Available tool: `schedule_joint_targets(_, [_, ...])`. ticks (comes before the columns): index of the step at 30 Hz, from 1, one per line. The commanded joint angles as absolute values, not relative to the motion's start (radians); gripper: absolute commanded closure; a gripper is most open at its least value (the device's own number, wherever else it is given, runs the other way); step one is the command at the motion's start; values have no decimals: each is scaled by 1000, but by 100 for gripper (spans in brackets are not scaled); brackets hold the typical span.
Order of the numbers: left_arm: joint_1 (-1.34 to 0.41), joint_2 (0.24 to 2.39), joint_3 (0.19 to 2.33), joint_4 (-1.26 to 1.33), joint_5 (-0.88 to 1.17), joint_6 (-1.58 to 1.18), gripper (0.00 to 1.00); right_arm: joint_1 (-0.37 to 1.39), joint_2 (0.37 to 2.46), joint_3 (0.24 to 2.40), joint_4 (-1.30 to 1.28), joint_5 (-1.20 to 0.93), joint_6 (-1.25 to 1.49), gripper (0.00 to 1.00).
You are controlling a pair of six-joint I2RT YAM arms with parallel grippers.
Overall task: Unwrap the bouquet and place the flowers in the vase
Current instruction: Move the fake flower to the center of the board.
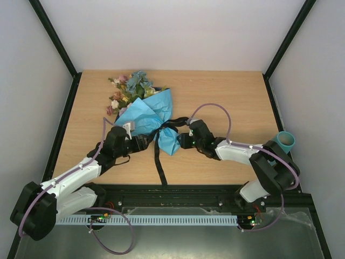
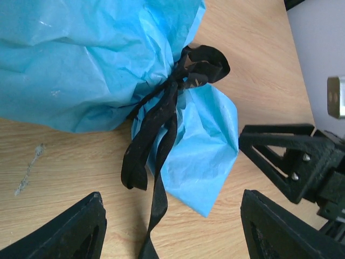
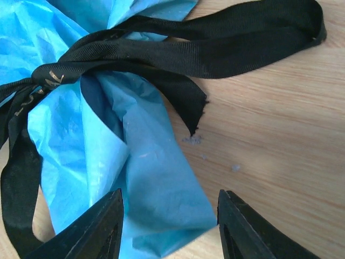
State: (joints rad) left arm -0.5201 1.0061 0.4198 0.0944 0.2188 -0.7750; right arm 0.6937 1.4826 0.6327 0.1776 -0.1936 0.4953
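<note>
The left end effector (image 2: pixel 171 197) is gaping empty while the right end effector (image 3: pixel 170 194), half-open, is straddling paper (image 3: pixel 70 135), risking pinching and tearing it instead of pulling ribbon (image 3: pixel 215 43).

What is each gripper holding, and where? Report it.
Left gripper: nothing, open. Right gripper: open around the paper tail of the bouquet, below the ribbon, not clamped.

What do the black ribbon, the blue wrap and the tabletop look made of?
Ribbon: woven fabric, matte; ribbed weave and a frayed end show. Wrap: thin paper or film, slightly glossy, heavily creased. Tabletop: wood or wood-look laminate; pale grain lines.
</note>
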Motion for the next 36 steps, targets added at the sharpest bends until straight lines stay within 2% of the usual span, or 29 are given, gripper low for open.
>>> schedule_joint_targets(1, [-530, 976, 445, 48, 222, -728, 30, 674, 1543, 684, 178, -214, 441, 52])
schedule_joint_targets(11, [-540, 939, 467, -48, 160, -641, 34, 673, 1586, 641, 235, -428, 446, 67])
schedule_joint_targets(15, [-553, 923, 459, -39, 164, -578, 36, 673, 1556, 589, 276, -473, 492, 68])
schedule_joint_targets(20, [-559, 870, 372, 99, 194, -549, 41, 707, 1563, 537, 344, -514, 556, 67])
schedule_joint_targets(25, [-560, 849, 345, 137, 238, -512, 42, 796, 1573, 539, 367, -487, 593, 69])
schedule_joint_targets(31, [-559, 820, 329, 116, 173, -506, 45, 917, 1557, 535, 422, -490, 666, 69])
schedule_joint_targets(33, [-560, 813, 328, 102, 138, -507, 46, 927, 1533, 544, 382, -470, 645, 68])
schedule_joint_targets(36, [-559, 799, 326, 77, 80, -511, 47, 927, 1431, 584, 202, -305, 538, 67])
